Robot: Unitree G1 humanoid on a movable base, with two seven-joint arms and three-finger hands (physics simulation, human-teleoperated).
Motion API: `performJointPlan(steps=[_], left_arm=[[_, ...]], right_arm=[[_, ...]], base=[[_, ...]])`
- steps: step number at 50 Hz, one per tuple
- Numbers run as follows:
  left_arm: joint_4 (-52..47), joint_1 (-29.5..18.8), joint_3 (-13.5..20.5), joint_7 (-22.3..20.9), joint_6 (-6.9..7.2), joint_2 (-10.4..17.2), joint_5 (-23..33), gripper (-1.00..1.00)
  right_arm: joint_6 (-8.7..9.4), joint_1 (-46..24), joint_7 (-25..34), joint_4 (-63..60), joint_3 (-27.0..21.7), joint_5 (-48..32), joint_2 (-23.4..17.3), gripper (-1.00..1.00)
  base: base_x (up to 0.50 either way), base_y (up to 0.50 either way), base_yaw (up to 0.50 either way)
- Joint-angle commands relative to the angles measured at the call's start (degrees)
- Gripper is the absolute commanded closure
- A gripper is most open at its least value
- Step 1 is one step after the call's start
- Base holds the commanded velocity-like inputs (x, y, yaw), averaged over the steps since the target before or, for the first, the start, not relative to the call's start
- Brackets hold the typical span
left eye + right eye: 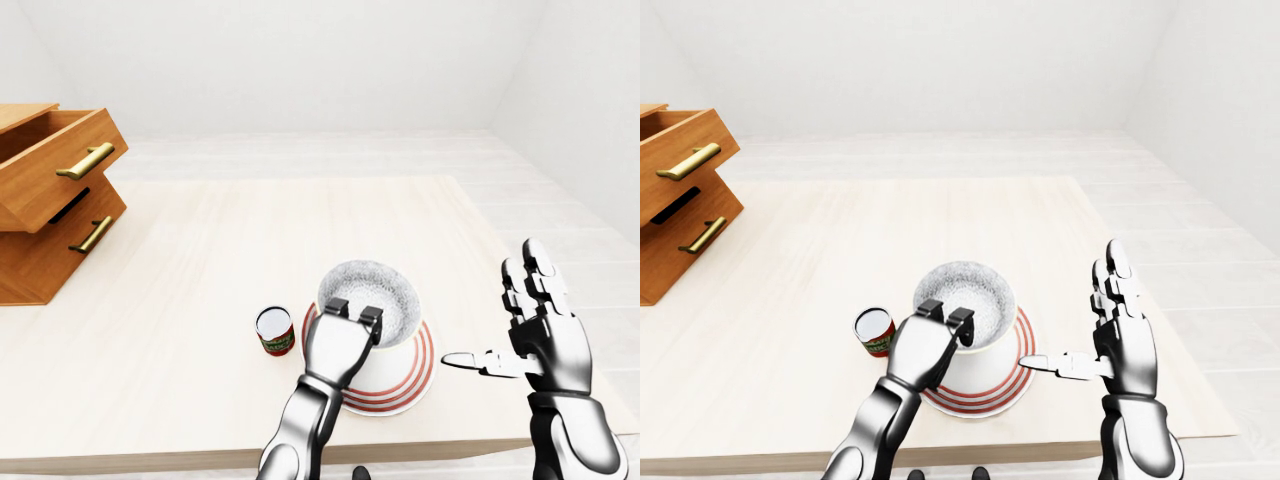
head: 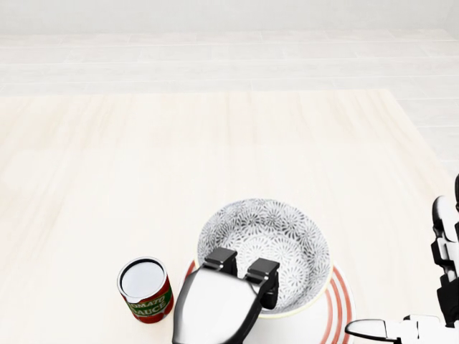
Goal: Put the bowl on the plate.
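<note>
A patterned grey-and-white bowl (image 2: 269,240) is held just above a white plate with red rings (image 2: 337,304) near the lower edge of the head view. My left hand (image 2: 240,279) grips the bowl's near rim, its fingers hooked over the edge. My right hand (image 1: 530,330) is held up open to the right of the plate, fingers spread, thumb pointing toward the plate without touching anything.
A red tomato sauce can (image 2: 145,290) stands just left of the plate. A wooden drawer unit (image 1: 50,200) with an open top drawer sits at the table's far left. The pale wooden table (image 1: 200,260) stretches beyond the bowl.
</note>
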Motion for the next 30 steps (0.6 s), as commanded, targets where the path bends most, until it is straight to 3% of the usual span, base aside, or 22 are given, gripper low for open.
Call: performJointPlan(steps=[1, 7, 10, 30], left_arm=[[-0.3, 0.5, -0.2, 2.0, 0.0, 0.4, 0.7, 1.0], [-1.1, 1.7, -1.3, 2.4, 0.0, 0.9, 1.1, 1.0], [0.2, 1.6, -1.4, 5.1, 0.0, 1.4, 1.9, 1.0], [1.0, 1.9, -1.6, 5.0, 0.0, 1.4, 1.3, 1.0]], right_arm=[[0.0, 0.4, 0.1, -1.3, 0.2, -0.2, 0.1, -1.0], [0.0, 0.5, 0.3, -1.6, 0.0, -0.3, 0.3, -1.0], [0.0, 0.7, 0.5, -1.8, 0.0, -0.4, 0.4, -1.0], [0.0, 0.6, 0.9, -1.2, -0.4, -0.2, 0.5, -1.0]], base=[[0.0, 0.0, 0.0], [0.0, 0.0, 0.0], [0.0, 0.0, 0.0], [0.0, 0.0, 0.0]])
